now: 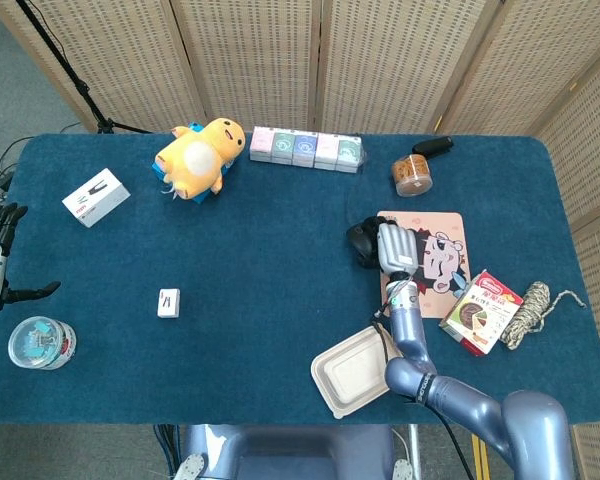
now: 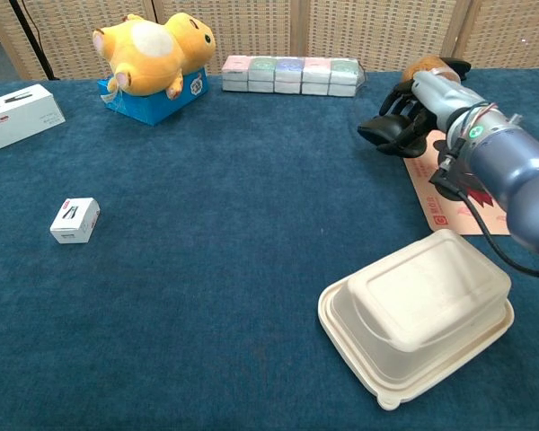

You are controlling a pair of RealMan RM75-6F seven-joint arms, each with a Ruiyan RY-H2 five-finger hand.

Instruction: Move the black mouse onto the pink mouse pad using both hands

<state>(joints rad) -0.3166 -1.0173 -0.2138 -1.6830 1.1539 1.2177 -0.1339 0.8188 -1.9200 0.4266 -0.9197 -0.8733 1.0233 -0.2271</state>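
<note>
One black mouse (image 2: pixel 384 132) gripped under right hand (image 2: pixel 419 101).

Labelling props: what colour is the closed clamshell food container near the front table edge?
Off-white, plain cream clamshell food container; the chest view shows it best.

From my seat, open blue table (image 1: pixel 270 260) lay left of the pink mouse pad (image 1: pixel 442 250); the takeaway box (image 2: pixel 418 314) and snack packet (image 1: pixel 480 311) crowded its near side.

You have a black mouse (image 2: pixel 388 131), pink mouse pad (image 1: pixel 442 240) with cartoon print, dark blue counter (image 1: pixel 270 260), yellow plush (image 1: pixel 198 155), cream clamshell box (image 2: pixel 415 310).
</note>
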